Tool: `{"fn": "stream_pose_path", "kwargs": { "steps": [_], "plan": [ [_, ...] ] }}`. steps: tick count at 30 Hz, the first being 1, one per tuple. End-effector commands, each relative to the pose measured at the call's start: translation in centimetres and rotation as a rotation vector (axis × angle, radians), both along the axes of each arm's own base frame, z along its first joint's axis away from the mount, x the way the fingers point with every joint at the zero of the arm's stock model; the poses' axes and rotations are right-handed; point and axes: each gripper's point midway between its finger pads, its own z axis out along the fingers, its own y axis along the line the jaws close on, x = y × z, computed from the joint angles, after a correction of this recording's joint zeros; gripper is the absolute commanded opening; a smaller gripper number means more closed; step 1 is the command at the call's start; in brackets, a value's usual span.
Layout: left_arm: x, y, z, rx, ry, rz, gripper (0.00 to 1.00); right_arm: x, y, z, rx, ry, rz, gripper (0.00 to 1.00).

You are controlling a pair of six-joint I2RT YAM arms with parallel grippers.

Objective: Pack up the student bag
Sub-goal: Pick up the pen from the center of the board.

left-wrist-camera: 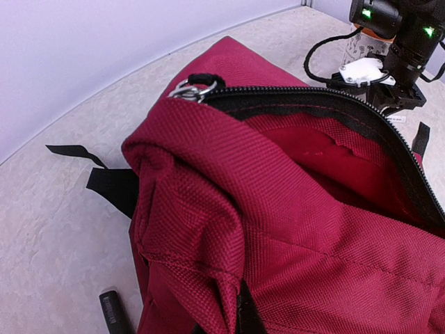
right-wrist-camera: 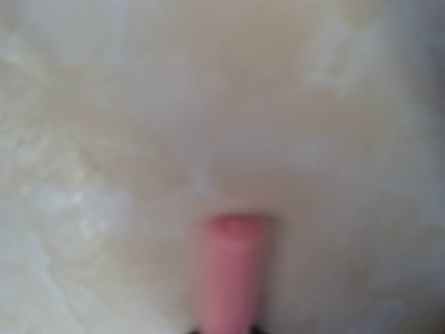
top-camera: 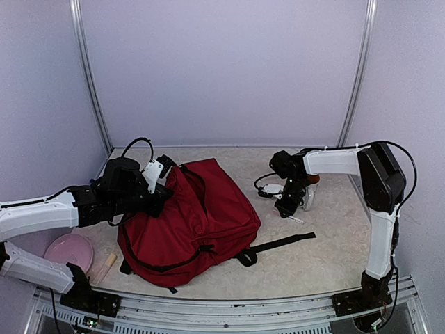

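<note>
Bag (top-camera: 201, 216) lies slumped on the table (top-camera: 313, 257), left of centre, zip open. It's soft, floppy cloth, so grab the stitched zipper rim (left-wrist-camera: 313, 96). Left gripper (top-camera: 164, 189) sits at that rim and right gripper (top-camera: 288, 205) is low beside the bag; left is closed and right is nearly closed.

This is looking like a lab test booth — plain pale walls (top-camera: 222, 69) are enclosing the table (top-camera: 320, 257). Metal poles (top-camera: 91, 83) are rising at its far corners.
</note>
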Motion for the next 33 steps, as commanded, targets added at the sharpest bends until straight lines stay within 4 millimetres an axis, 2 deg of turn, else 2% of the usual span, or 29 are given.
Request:
{"fn": "stream_pose_path", "kwargs": {
  "steps": [1, 5, 9, 17, 23, 27, 33],
  "plan": [
    [0.2, -0.9, 3.7, -0.062, -0.093, -0.026, 0.0, -1.6, -1.9, -1.7, -0.076, 0.059, 0.001, 0.13],
    [0.2, -0.9, 3.6, -0.061, -0.091, -0.026, 0.0, -2.2, -0.7, -1.5, -0.036, 0.078, -0.022, 0.06],
    [0.2, -0.9, 3.7, -0.063, -0.092, -0.025, 0.0, -2.1, 0.5, -1.1, 0.018, 0.084, -0.12, 0.0],
    [0.2, -1.0, 3.7, -0.064, -0.09, -0.029, 0.0, -1.5, 2.4, 2.4, 0.164, 0.013, -0.164, 0.0],
    [0.2, -1.0, 3.7, -0.064, -0.09, -0.028, 0.0, -1.6, 2.2, 2.9, 0.176, -0.013, -0.161, 0.0],
    [0.2, -1.0, 3.7, -0.064, -0.09, -0.029, 0.0, -1.3, 2.9, 3.9, 0.223, -0.039, -0.157, 0.0],
    [0.2, -1.0, 3.7, -0.064, -0.089, -0.029, 0.0, -0.9, 5.0, 7.4, 0.372, -0.085, -0.132, 0.0]
  ]
}}
